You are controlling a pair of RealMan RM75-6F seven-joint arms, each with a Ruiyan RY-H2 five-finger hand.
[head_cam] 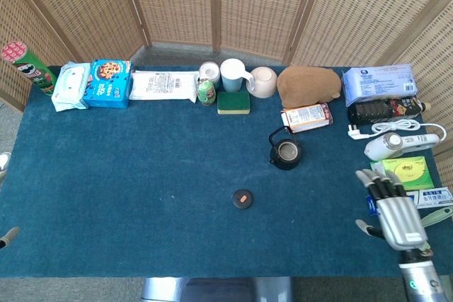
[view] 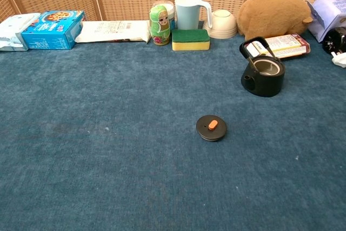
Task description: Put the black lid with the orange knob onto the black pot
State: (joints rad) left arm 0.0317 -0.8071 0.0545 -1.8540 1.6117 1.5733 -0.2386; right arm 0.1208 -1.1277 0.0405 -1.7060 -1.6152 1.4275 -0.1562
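Note:
The black lid with the orange knob [head_cam: 243, 199] [view: 211, 127] lies flat on the blue table cover, near the middle. The black pot [head_cam: 286, 153] [view: 263, 74] stands uncovered to the lid's back right, its handle raised. My right hand [head_cam: 393, 206] hovers over the table's right front area, fingers apart and holding nothing, far right of the lid. Only in the head view does it show. Of my left hand [head_cam: 7, 235], just small tips poke in at the far left edge, and its grip is hidden.
Along the back edge stand a blue box [head_cam: 109, 83], a green sponge [head_cam: 233, 102], a mug [head_cam: 233, 74], a bowl [head_cam: 262, 81] and a brown plush toy [head_cam: 307, 85]. Boxes and a white hair dryer crowd the right side by my right hand.

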